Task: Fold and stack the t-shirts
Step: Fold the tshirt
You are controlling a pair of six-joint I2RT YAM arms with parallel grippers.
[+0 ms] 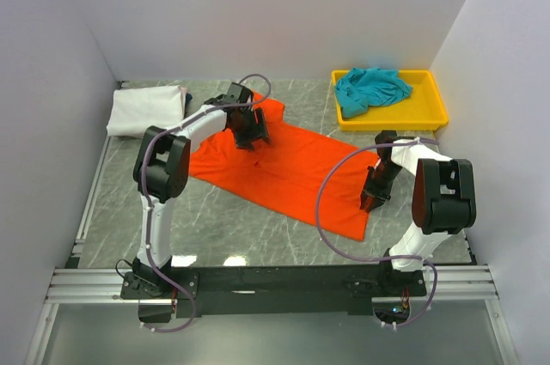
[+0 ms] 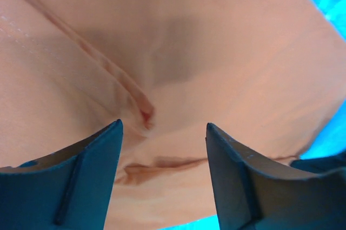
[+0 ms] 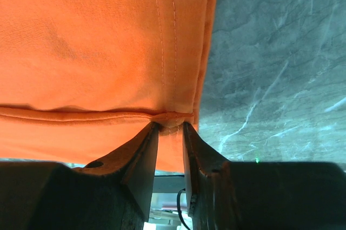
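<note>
Marble table (image 1: 249,229) with an orange shirt (image 1: 296,167) spread flat. Right pincer (image 3: 170,125) pinches the hem between its tips, likely to hold it, then let go. Left pincer (image 2: 163,127) hangs open, cloth just beneath it.

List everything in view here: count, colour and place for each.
orange-red t-shirt: one, orange-red, spread flat mid-table.
teal t-shirt: one, teal, crumpled in the tray.
white t-shirt: one, white, folded, far left corner.
tray: one, yellow, far right corner.
table: one, grey marbled, under everything.
left hand: one, black, open above the orange-red t-shirt's far left part.
right hand: one, black, pinching the orange-red t-shirt's hem at its right edge.
</note>
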